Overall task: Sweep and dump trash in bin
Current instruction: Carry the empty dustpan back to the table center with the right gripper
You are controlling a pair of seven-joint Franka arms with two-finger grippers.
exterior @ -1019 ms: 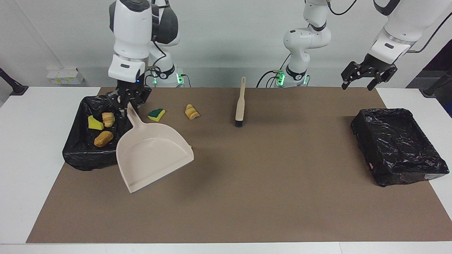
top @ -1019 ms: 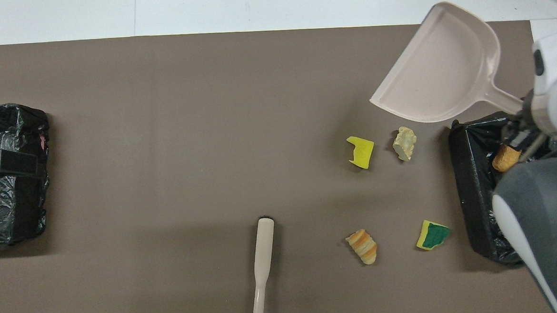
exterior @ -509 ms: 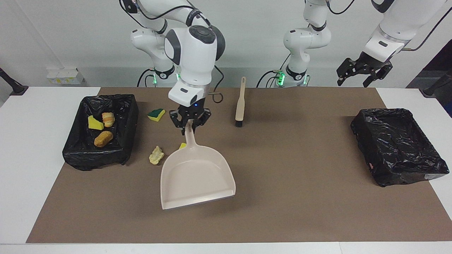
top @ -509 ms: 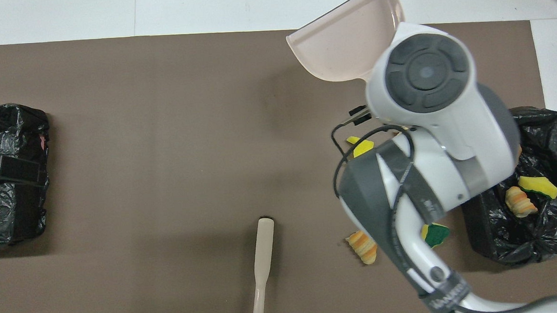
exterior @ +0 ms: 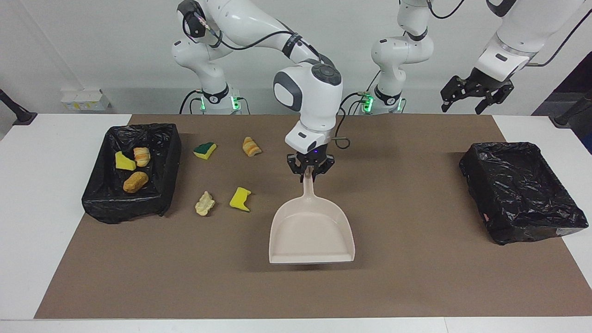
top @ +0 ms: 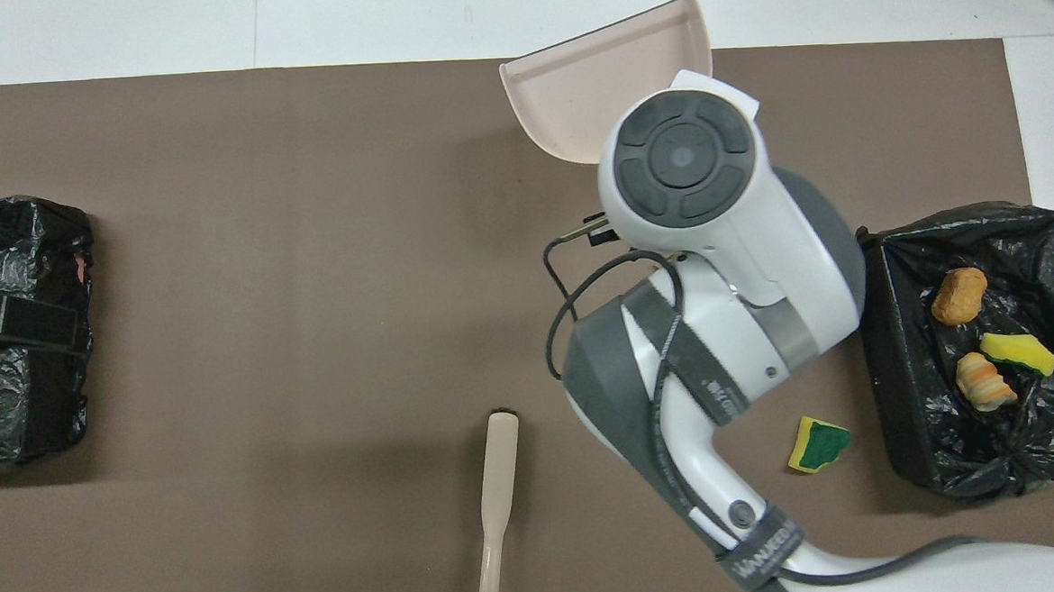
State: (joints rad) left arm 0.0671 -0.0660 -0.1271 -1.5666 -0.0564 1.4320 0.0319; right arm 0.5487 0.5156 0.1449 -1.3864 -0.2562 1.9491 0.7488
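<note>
A: What's the biggest thing on the table (exterior: pixel 55 212)?
B: The brown mat (exterior: pixel 397 277), then two black-lined bins. One bin (exterior: pixel 159 185) sits at the right arm's end and holds three scraps: a yellow chunk (exterior: pixel 124 161), a striped lump (exterior: pixel 141 156) and a tan lump (exterior: pixel 135 181). The other bin (exterior: pixel 522 192) is at the left arm's end, with no scraps showing in it.
A: And the arms?
B: The right arm reaches out over the middle of the mat. Its gripper (exterior: pixel 310 170) is clamped on the handle of the dustpan (exterior: pixel 312 231), which hangs with its mouth pointing away from the robots; a shadow under its front edge suggests it is just off the mat.
A: The left one?
B: The left gripper (exterior: pixel 476 95) waits up in the air above the bin at its own end, jaws apart, holding nothing.
A: Where's the rest of the trash?
B: Four scraps lie on the mat between the dustpan and the filled bin: a green-topped sponge (exterior: pixel 205 150) and a striped roll (exterior: pixel 251 146) nearer the robots, a pale lump (exterior: pixel 204 203) and a yellow sponge (exterior: pixel 240 199) farther out.
A: The brush (top: pixel 495 514)?
B: From overhead its handle lies on the mat near the robots.
</note>
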